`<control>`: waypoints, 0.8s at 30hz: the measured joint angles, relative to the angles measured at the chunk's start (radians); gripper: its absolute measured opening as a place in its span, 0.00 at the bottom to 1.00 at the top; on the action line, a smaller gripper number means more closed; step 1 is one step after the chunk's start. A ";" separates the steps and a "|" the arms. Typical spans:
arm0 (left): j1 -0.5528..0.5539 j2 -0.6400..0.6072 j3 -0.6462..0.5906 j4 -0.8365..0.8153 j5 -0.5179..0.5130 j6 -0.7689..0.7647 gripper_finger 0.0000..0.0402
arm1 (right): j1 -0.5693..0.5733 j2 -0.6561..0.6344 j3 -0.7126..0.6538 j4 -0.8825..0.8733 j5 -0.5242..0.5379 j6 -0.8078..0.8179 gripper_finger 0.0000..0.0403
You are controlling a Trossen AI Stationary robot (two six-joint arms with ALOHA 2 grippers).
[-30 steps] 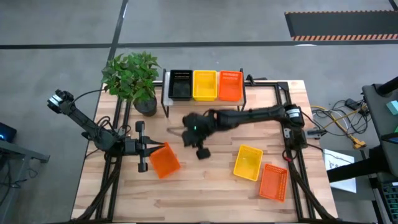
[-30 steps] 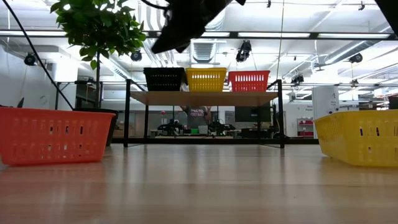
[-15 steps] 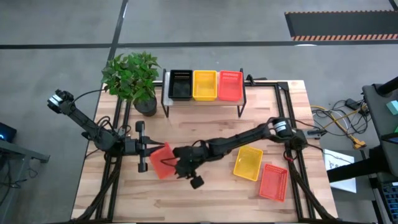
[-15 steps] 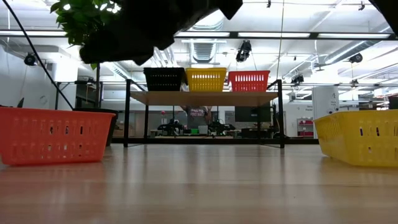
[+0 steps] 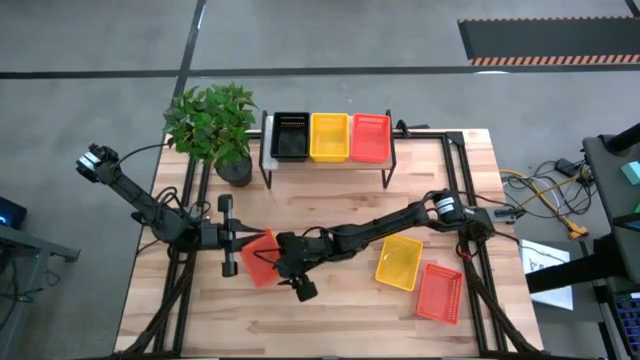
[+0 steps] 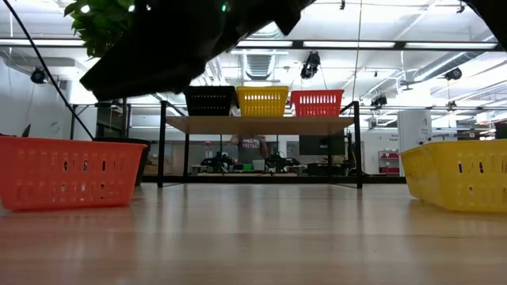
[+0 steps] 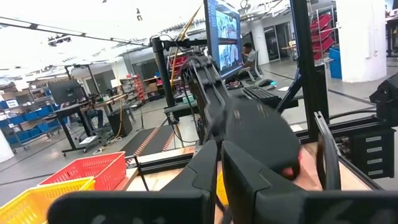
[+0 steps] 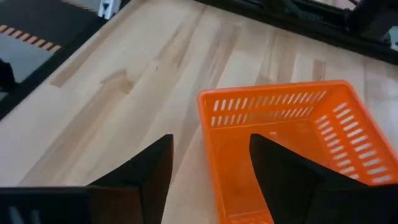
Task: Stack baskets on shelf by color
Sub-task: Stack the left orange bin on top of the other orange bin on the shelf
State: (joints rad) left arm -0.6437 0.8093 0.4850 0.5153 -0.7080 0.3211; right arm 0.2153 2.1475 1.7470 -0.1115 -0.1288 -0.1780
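Straddling orange basket point(image 8: 292, 149) near rim: right gripper point(image 8: 208, 165), fingers spread, released; bare table point(image 8: 124, 93) alongside.

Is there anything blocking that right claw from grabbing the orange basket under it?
Nothing visible. The right gripper hangs open over the orange basket, one finger inside it and the other outside its near wall. The left gripper sits at the basket's far side.

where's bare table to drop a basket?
Free: the strip between the shelf and the right arm, and the near edge in front of the orange basket. Crowded: left-centre, where the open right end effector hovers over that basket beside the left end effector, and the right corner's yellow basket.
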 joint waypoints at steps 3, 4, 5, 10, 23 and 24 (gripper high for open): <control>0.000 0.000 0.000 -0.001 -0.002 0.000 0.02 | 0.000 0.043 0.000 0.045 0.000 0.002 0.51; 0.000 0.001 0.000 0.002 -0.001 0.000 0.02 | 0.000 0.055 0.000 0.054 0.000 0.002 0.50; 0.000 0.001 0.000 0.001 -0.001 0.000 0.02 | -0.001 0.070 0.000 0.059 0.000 0.001 0.50; 0.000 0.003 0.000 0.000 -0.001 0.000 0.02 | -0.008 0.115 0.000 0.089 -0.001 0.010 0.46; -0.001 0.002 0.000 0.000 -0.001 0.000 0.02 | -0.009 0.120 0.000 0.092 -0.009 -0.026 0.04; -0.001 0.002 0.000 0.000 -0.001 0.000 0.02 | -0.009 0.120 0.000 0.092 -0.009 -0.032 0.04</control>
State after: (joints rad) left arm -0.6445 0.8116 0.4850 0.5154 -0.7086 0.3214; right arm 0.2068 2.2677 1.7470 -0.0196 -0.1379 -0.2100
